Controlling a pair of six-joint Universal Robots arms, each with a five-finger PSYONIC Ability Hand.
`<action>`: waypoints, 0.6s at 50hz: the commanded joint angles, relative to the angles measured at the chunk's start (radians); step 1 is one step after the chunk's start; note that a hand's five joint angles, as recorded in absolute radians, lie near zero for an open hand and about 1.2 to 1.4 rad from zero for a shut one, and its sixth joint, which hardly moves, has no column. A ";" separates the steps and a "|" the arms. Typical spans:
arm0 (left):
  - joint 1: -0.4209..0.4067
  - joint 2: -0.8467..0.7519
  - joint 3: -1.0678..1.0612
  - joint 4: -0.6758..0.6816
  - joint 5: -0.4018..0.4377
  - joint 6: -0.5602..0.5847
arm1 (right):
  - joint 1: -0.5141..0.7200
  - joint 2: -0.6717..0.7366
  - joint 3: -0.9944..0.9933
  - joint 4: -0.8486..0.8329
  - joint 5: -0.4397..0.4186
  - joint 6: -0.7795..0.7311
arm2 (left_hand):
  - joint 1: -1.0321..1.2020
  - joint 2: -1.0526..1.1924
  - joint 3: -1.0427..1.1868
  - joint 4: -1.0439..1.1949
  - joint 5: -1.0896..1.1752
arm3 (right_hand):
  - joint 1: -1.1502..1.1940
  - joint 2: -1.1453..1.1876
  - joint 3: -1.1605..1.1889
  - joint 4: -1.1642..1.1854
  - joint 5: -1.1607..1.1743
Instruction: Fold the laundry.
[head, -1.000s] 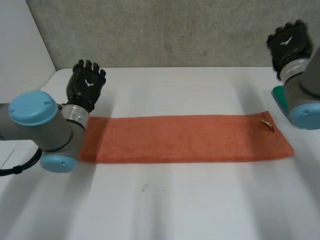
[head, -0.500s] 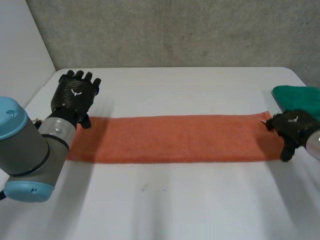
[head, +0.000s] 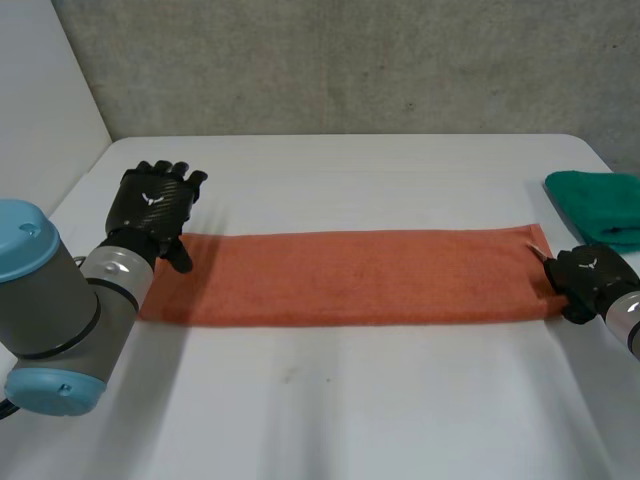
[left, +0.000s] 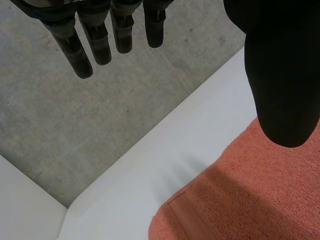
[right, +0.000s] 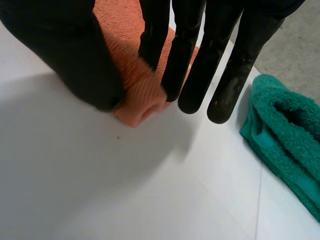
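One long orange towel lies flat across the white table, folded into a narrow strip that runs from the robot's left side to its right. At the strip's left end the left hand sits over the far corner. In the left wrist view its fingers point straight out over the bare table beyond the cloth. They are spread well apart from the thumb, which hangs above the towel's surface near that corner. Nothing is caught between them, and I cannot tell whether the thumb touches the cloth. At the strip's right end the right hand is down on the near corner. In the right wrist view its thumb and straight fingers squeeze together on a bunched-up fold of the orange cloth, so the hand is clamped on the towel's end, with the pinched fold bulging out below the fingertips. A green towel lies folded on the table's right side, just beyond the right hand and apart from the orange one.
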 joint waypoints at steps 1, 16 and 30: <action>0.000 0.000 -0.005 0.000 0.000 0.001 | 0.001 0.031 -0.032 0.009 -0.015 -0.003 | -0.008 -0.021 -0.029 -0.020 -0.038 | 0.572 0.407 0.403 0.401 0.433; 0.000 0.022 -0.005 -0.020 -0.003 -0.002 | -0.238 -0.130 -0.010 0.018 0.019 -0.061 | -0.008 -0.021 -0.029 -0.020 -0.038 | 0.572 0.407 0.403 0.401 0.433; -0.005 0.094 0.007 -0.038 0.055 -0.033 | -0.035 -0.259 -0.110 0.001 0.130 -0.216 | -0.015 -0.028 -0.035 -0.026 -0.045 | 0.572 0.407 0.403 0.401 0.433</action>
